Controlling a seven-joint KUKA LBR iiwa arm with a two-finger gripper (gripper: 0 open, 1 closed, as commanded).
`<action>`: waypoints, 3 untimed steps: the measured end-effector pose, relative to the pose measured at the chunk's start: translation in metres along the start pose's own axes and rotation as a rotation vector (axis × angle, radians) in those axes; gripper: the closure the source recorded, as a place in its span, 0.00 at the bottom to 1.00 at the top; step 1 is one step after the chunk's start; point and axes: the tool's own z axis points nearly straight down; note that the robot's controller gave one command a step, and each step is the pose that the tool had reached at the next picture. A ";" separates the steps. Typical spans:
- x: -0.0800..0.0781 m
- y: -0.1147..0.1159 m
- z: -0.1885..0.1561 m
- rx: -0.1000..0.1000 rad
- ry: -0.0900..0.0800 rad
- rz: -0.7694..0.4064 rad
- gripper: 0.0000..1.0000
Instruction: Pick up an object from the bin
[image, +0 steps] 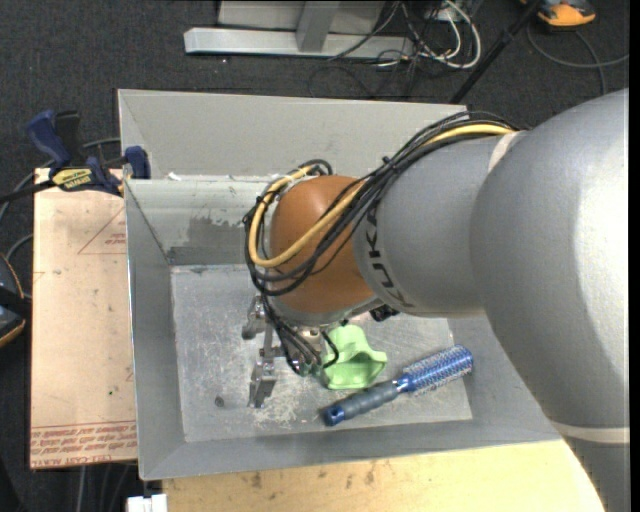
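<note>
My gripper (290, 372) hangs low over the bin floor, left of centre and below the orange wrist cover. It is open, with nothing between its fingers. One metal finger (262, 385) reaches down to the scuffed floor at the left. A crumpled light-green soft object (352, 362) lies just right of the gripper, close against its right side. A blue hairbrush (400, 385) with a bristled head lies slanted along the bin's front right, its handle end pointing toward the gripper.
The bin's sloping grey walls close in at the back and left. Bare scratched floor stretches left of the gripper. The large grey arm covers the bin's right side and back corner.
</note>
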 end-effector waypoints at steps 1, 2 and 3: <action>0.037 -0.102 0.045 0.003 -0.008 -0.009 0.00; -0.006 -0.176 0.055 -0.003 -0.008 -0.038 0.00; -0.006 -0.174 0.054 -0.001 -0.009 -0.042 1.00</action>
